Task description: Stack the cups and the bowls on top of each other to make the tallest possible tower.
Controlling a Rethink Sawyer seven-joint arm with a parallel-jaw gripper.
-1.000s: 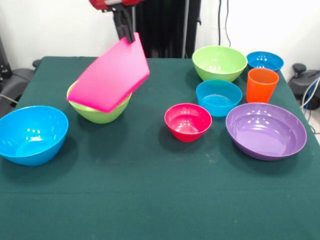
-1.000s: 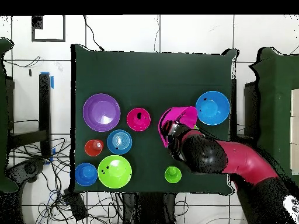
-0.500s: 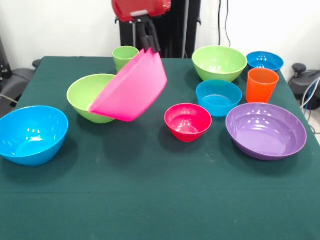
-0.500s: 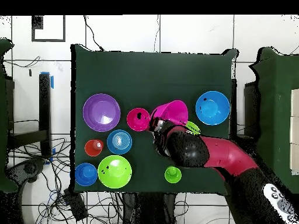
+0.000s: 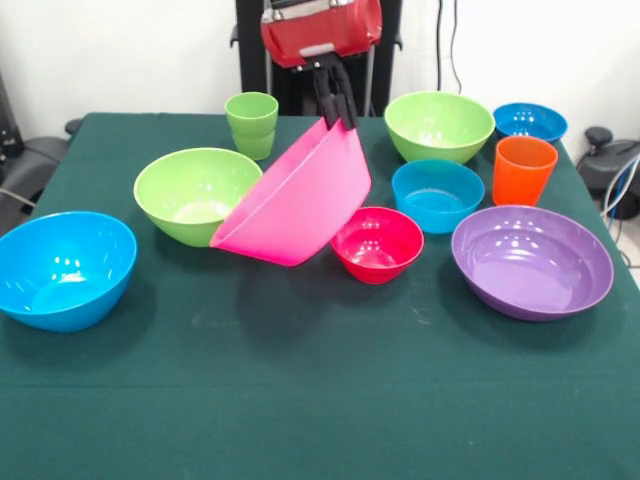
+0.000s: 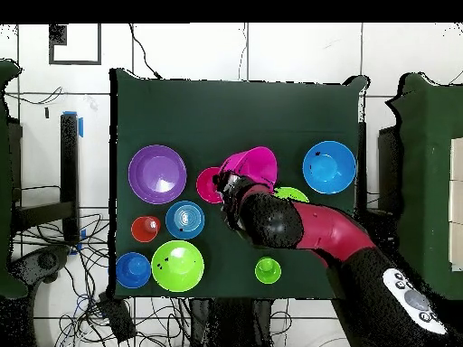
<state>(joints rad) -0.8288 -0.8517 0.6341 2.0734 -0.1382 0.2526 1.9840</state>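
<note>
My gripper (image 5: pixel 338 116) is shut on the far rim of the big pink bowl (image 5: pixel 298 200), which hangs steeply tilted above the table. The bowl sits between a lime green bowl (image 5: pixel 193 192) and the small red-pink bowl (image 5: pixel 380 243), overlapping the latter's left edge. From overhead, the pink bowl (image 6: pixel 252 167) is beside the red-pink bowl (image 6: pixel 207 185), and the arm hides most of the lime green bowl (image 6: pixel 292 193). A light green cup (image 5: pixel 251 123) stands at the back. The orange cup (image 5: pixel 523 169) stands at the right.
A big blue bowl (image 5: pixel 64 268) sits at the left edge. On the right are a second lime green bowl (image 5: pixel 438 125), a medium blue bowl (image 5: pixel 437 194), a small blue bowl (image 5: pixel 529 121) and the wide purple bowl (image 5: pixel 531 261).
The gripper has carried the pink bowl rightward in the front view, from over the left lime green bowl to beside the red-pink bowl. The light green cup now shows behind it.
</note>
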